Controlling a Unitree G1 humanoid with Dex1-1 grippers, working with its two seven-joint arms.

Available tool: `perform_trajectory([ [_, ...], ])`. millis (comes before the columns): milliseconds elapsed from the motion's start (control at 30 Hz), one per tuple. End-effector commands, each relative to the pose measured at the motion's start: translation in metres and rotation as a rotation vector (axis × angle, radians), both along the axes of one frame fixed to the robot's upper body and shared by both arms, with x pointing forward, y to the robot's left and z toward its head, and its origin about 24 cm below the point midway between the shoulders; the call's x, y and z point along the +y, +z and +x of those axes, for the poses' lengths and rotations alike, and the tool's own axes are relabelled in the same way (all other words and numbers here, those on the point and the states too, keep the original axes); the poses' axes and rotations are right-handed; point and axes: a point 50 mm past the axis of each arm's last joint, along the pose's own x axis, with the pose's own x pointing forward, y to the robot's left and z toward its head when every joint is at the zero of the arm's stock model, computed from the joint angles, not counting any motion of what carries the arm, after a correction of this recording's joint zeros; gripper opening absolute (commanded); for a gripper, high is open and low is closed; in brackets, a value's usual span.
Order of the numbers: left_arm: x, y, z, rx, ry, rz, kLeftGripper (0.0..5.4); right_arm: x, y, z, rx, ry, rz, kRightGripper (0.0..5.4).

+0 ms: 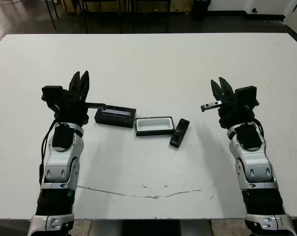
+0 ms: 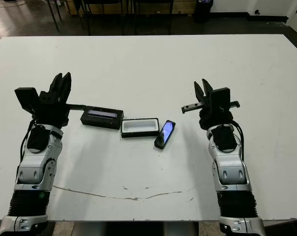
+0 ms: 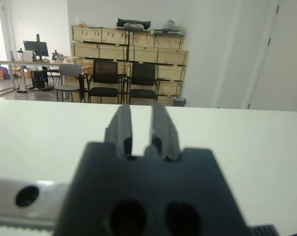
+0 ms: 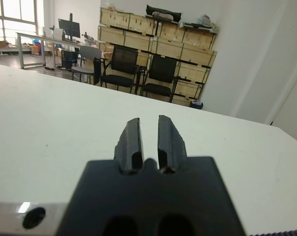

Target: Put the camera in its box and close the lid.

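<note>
Three things lie in a row mid-table. The lid [image 1: 115,117], a flat black slab with a pale strip, is on the left. The box [image 1: 154,126], a white-lined black tray, sits in the middle with nothing in it. The camera [image 1: 179,132], a glossy black bar, lies just right of the box, angled. My left gripper [image 1: 80,73] is raised left of the lid, fingers pointing away and slightly apart, holding nothing. My right gripper [image 1: 217,80] is raised to the right of the camera, also slightly apart and holding nothing. Each wrist view shows only its own fingers [image 3: 122,123] [image 4: 133,137] over bare table.
The white table [image 1: 148,59] stretches far behind the objects. A thin dark scratch [image 1: 148,195] runs along its front part. Beyond the far edge stand chairs [image 3: 106,81] and stacked wooden crates [image 4: 138,34].
</note>
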Motion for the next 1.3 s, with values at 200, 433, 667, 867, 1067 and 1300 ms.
perform_trajectory([
  [200, 0.005, -0.009, -0.004, 0.050, 0.020, 0.005, 0.03, -0.001, -0.008, 0.000, 0.033, 0.012, -0.011, 0.00],
  [433, 0.004, -0.013, -0.009, 0.061, 0.021, 0.000, 0.03, -0.007, -0.001, 0.001, 0.042, 0.064, -0.132, 0.00],
  [667, 0.003, -0.016, -0.015, 0.064, 0.014, 0.003, 0.03, -0.012, 0.028, 0.025, 0.058, 0.205, -0.393, 0.00],
  [867, 0.005, -0.015, -0.019, 0.065, 0.024, 0.025, 0.03, 0.000, 0.045, 0.047, 0.151, 0.384, -0.598, 0.00],
  [1067, 0.007, -0.014, -0.017, 0.068, 0.035, 0.020, 0.03, 0.021, 0.053, 0.066, 0.313, 0.553, -0.805, 0.00],
  [1300, 0.007, -0.013, -0.016, 0.071, 0.038, 0.022, 0.03, 0.042, 0.036, 0.072, 0.494, 0.746, -0.971, 0.00],
])
